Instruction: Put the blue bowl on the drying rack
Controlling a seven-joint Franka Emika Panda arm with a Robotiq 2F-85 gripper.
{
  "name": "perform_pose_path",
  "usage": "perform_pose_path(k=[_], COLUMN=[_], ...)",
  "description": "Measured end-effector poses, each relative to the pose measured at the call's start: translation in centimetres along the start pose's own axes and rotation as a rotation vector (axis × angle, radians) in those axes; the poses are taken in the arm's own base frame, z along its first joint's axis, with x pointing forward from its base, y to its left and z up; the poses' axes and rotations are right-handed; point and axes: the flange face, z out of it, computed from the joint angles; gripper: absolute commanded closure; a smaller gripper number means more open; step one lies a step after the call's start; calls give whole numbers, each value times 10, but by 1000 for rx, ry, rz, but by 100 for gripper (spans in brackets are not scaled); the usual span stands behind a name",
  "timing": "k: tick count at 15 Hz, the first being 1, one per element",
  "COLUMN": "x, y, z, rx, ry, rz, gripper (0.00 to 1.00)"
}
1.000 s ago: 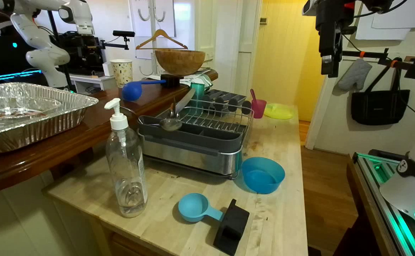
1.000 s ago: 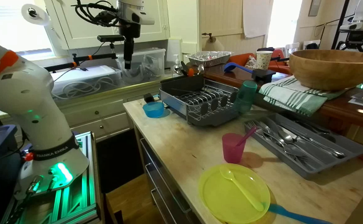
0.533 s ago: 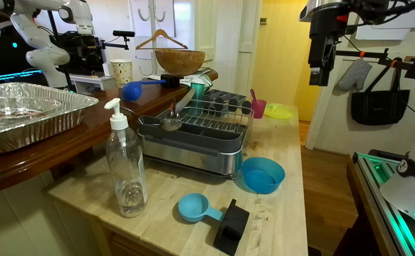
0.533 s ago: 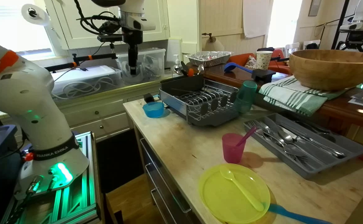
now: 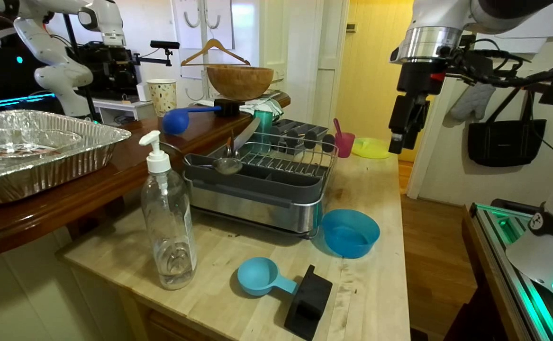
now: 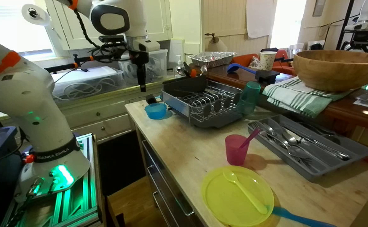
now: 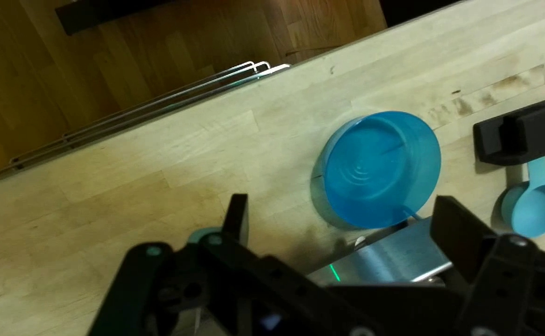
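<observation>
"So where was the blue bowl (image 5: 350, 233)?"

"Upright on the tabletop (image 5: 366, 293), just beside the drying rack (image 5: 252, 212), by its near right corner in an exterior view. Whether they touched, I couldn't tell."

"And the tool (image 5: 402, 146)?"

"It hung in the air, higher than the bowl and to its right from there, well apart from it."

"Wide or narrow?"

"Wide. In the wrist view its fingers (image 7: 456, 228) were spread, and down past their tips the bowl showed in the gap, toward the right-hand finger."

"What else lay there?"

"A pale blue scoop (image 5: 258, 277), nearer and to the left, its handle (image 5: 285, 284) meeting a black block (image 5: 308, 305)."
</observation>
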Motion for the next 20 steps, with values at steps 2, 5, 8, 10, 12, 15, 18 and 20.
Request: perform_pose_path(k=[2,5,8,10,12,15,18,20], x=[1,2,3,5,9,22,33,37], y=[0,0,0,-4,-8,-13,-20,-24], z=[4,3,8,20,34,51,71,88], rx=[-1,-1,-5,2,12,28,48,58], ry=[-6,-5,-6,-9,2,59,118,131], rz=[3,3,0,-14,-29,-58,-111,-148], gripper=[0,0,0,0,0,0,0,0])
